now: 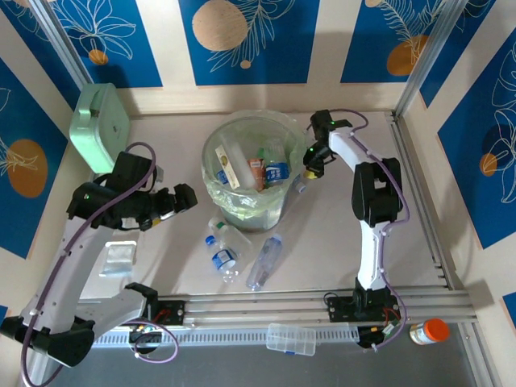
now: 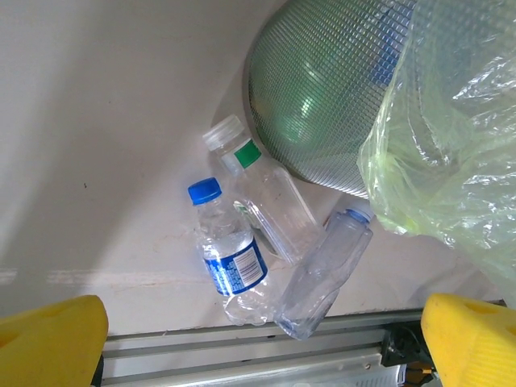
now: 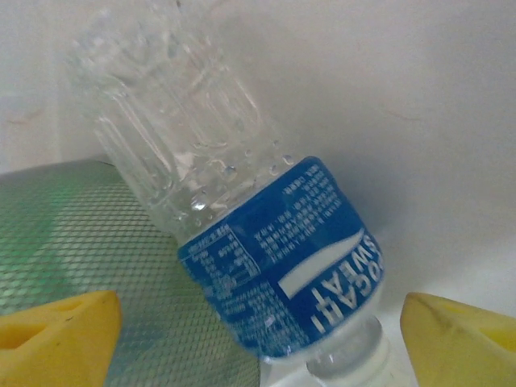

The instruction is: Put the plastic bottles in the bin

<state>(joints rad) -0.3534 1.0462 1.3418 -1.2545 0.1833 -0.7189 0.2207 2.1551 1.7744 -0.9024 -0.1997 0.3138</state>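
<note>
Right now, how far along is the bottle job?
Done: several bottles lie in the bin. In hand: nothing gripped; the right gripper stands open around a blue-labelled bottle beside the bin. Remaining: that one and three bottles on the table; left gripper open.

Blue leaf-patterned wall panels (image 1: pixel 278 56), pale tabletop (image 1: pixel 322 234), aluminium rails (image 1: pixel 266 300)

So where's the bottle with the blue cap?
In the top view, the blue-capped bottle lies on the table just in front of the bin, left of centre, right beside a white-capped bottle.

bright even light, soft shadows, close-ups blurry
</note>
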